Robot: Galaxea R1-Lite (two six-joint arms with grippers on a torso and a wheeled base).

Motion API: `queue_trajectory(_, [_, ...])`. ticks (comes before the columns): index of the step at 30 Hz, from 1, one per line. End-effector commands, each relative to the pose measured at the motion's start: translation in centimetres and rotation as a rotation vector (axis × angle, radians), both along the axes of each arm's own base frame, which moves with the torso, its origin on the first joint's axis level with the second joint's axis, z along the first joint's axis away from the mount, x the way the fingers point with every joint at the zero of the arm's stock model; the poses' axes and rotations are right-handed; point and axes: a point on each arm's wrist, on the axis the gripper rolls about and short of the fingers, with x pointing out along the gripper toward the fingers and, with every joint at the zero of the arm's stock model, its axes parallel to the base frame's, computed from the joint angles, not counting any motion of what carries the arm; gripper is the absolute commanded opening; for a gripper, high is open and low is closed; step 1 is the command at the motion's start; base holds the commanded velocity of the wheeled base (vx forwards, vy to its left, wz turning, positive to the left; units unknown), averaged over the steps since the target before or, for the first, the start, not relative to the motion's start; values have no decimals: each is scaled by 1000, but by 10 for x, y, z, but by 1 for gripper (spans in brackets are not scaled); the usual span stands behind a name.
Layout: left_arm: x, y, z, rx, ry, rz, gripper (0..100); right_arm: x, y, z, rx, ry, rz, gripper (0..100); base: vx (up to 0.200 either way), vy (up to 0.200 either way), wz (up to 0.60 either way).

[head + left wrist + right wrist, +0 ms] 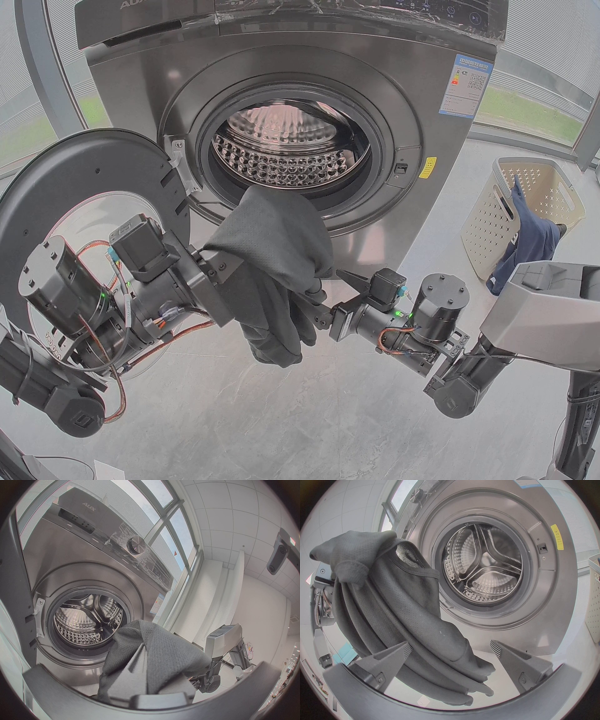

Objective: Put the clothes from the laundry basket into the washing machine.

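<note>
A dark grey garment (275,250) hangs in front of the washing machine's open porthole (284,147), its top edge level with the lower rim of the opening. My left gripper (228,265) is shut on it from the left; in the left wrist view the cloth drapes over that left gripper (156,667). My right gripper (450,655) is open just right of the hanging folds, with the garment's lower part (425,642) lying between its spread fingers (390,658). The drum (484,564) is bare metal inside. The laundry basket (550,184) stands on the floor at the right.
The round door (81,181) is swung open to the left, behind my left arm. A dark blue garment (531,244) hangs over the basket's near rim. Bare grey floor (281,412) lies below the machine.
</note>
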Motion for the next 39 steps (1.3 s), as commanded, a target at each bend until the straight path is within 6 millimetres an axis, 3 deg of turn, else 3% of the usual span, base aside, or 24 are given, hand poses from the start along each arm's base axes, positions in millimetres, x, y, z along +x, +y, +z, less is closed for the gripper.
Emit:
queue_trajectory(1, [0,-1,-1,3,3,0,0,-10,-14,15,5,-11,-8,100,0,0,0])
queue_trajectory(8, [1,-1,-2,4,4,0,0,-15,-19,39,43,-65,-10,100,0,0,0])
queue_trajectory(19, [0,0,-1,2,1,0,0,-2,-16,38,57,-79,-27,100,0,0,0])
queue_trajectory(29, [0,0,0,1,-1,0,0,6,1,3,13,-20,-5,100,0,0,0])
queue_trajectory(39, [0,0,0,1,0,0,0,12,12,-6,15,-21,9,100,0,0,0])
